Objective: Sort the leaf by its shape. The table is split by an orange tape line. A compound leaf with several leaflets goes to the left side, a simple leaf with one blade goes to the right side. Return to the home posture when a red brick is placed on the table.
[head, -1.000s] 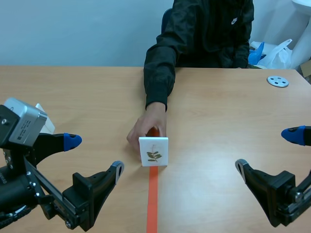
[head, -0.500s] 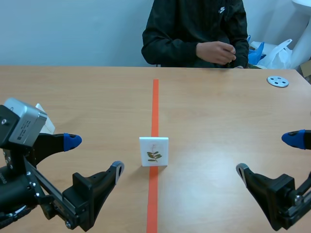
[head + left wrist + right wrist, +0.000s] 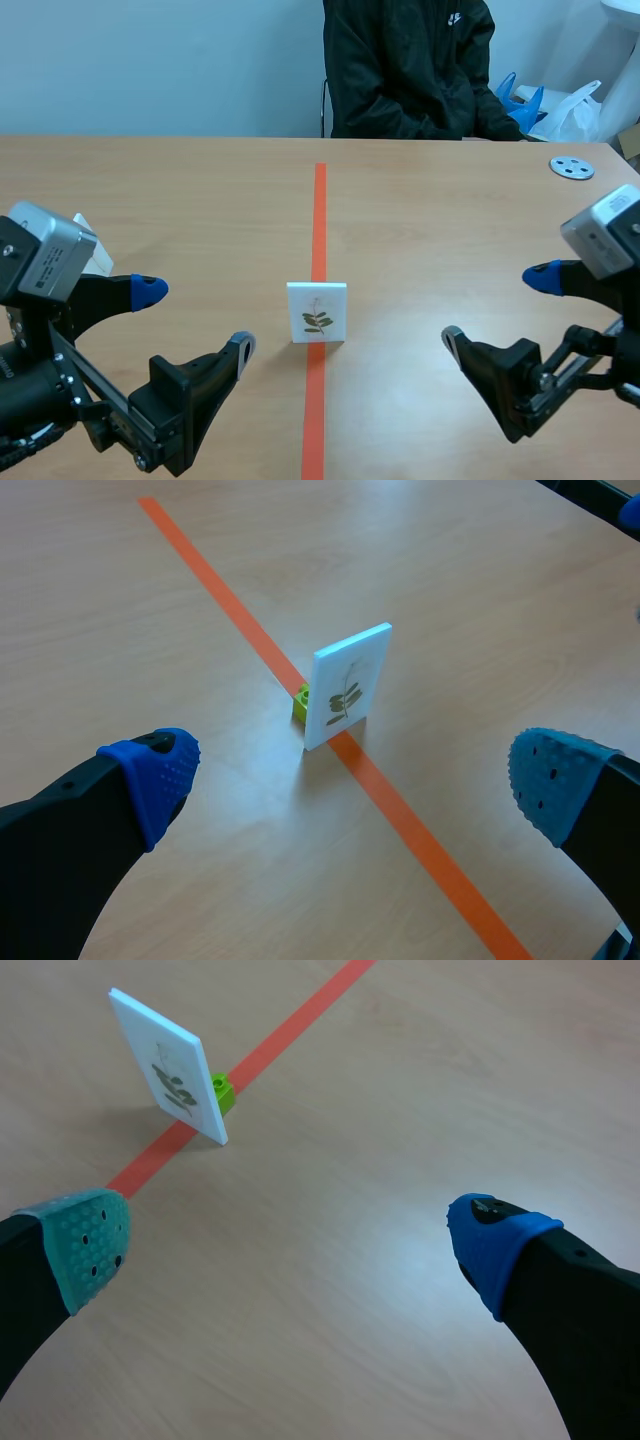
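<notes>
Leaf card (image 3: 317, 312) upright on the tape line (image 3: 319, 210), between two open end effectors.
The white card, printed with a sprig of several leaflets, stands mid-tabletop (image 3: 180, 190) with a small green block (image 3: 300, 702) touching its back. The left end effector (image 3: 195, 320) and the right end effector (image 3: 497, 309) flank it with fingers spread wide, holding nothing. The card lies ahead of each, untouched.

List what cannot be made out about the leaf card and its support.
Green block: hidden behind the card in the scene view; its join to the card shows nowhere.
Leaf print: too small in every view to count leaflets surely.
Grey disc: too small in the scene view to identify.
</notes>
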Robot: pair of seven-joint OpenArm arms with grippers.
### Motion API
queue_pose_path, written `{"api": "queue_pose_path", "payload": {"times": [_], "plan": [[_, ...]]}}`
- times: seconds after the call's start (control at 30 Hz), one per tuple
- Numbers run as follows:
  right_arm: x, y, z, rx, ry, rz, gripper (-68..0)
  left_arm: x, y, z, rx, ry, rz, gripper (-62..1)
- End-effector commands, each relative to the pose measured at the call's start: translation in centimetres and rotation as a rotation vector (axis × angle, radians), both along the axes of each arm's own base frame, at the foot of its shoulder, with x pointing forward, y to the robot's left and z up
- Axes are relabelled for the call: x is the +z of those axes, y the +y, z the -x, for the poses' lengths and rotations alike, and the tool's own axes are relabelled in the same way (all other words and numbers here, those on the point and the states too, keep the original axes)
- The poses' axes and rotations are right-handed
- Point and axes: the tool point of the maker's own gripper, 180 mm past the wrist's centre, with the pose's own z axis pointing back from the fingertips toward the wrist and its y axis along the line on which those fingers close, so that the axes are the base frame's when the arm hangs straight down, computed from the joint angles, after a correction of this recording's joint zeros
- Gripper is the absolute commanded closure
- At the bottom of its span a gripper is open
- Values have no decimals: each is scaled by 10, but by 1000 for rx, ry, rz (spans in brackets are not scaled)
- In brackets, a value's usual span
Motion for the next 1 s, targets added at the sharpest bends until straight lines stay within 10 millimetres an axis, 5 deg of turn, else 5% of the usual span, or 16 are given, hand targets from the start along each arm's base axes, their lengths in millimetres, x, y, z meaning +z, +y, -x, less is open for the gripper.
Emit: {"api": "queue_pose_path", "payload": {"times": [0.0,0.63,0.97], "plan": [[7,4,-12,5,-34,-18,-679,14,-1,-6,4,-43,20,-623],[-47,94,-57,198,-14,-55,-679,21,17,-18,48,-80,-10,-623],[-66,146,-55,294,-4,-55,-679,23,25,-22,68,-93,-23,-623]]}}
